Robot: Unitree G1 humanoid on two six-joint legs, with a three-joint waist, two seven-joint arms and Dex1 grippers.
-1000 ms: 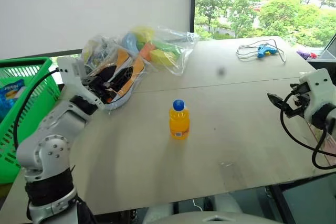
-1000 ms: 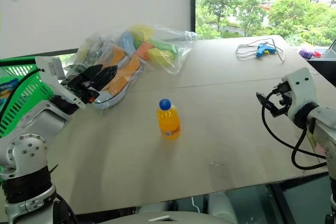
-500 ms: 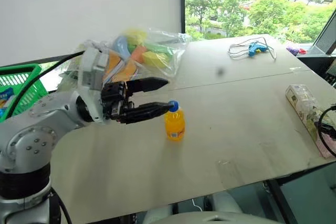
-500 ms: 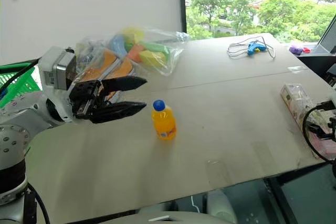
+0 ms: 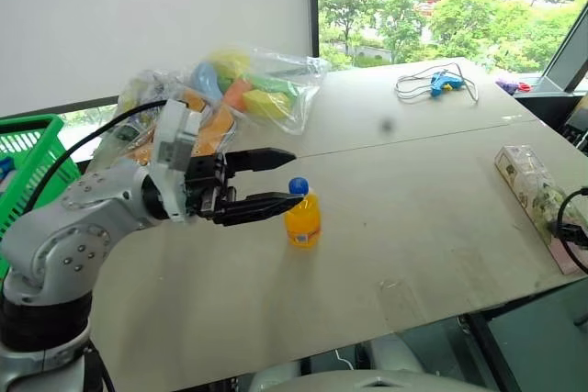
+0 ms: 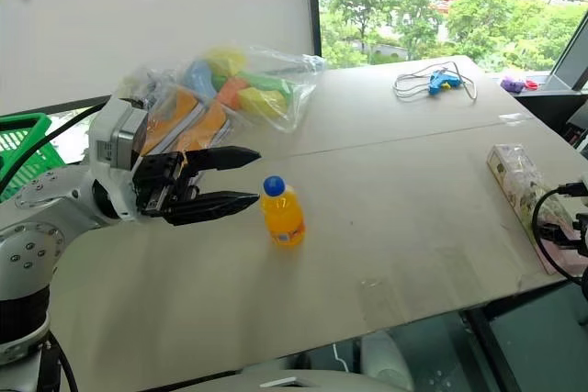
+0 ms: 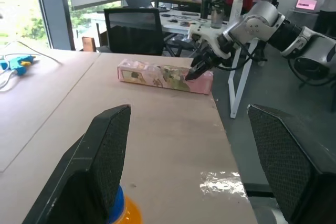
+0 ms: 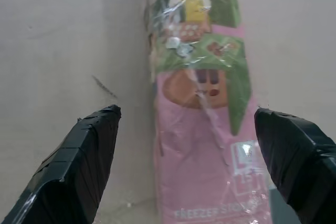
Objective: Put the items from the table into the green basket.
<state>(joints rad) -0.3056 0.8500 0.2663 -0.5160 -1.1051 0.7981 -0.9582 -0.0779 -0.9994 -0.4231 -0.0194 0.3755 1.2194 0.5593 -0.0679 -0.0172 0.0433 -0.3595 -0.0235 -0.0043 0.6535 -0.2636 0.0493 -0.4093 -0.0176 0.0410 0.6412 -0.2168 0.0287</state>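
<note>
- Two grippers now line up on separate goods. From the head cameras, the left gripper [image 5: 280,181] has swung in from near the clear bag of toys [image 5: 234,89] and hangs level, jaws apart, its tips near the orange bottle [image 5: 302,218] on the table [image 5: 413,218] but higher than its cap; nothing is held. The green basket [image 5: 23,162] sits at the table's left edge, well apart from the bottle.
- Left wrist view: the two black fingers [image 7: 105,166] stand wide, with the bottle's blue cap low beside one of them. It adds what the head views cut off: the right gripper [image 7: 195,70] has dropped to the end of the pink packet [image 7: 163,75] at the far table edge.
- Right wrist view: open fingers [image 8: 86,161] straddle the packet [image 8: 202,145] lengthwise without touching it. Both pickups look set up; neither item has been gripped yet.
</note>
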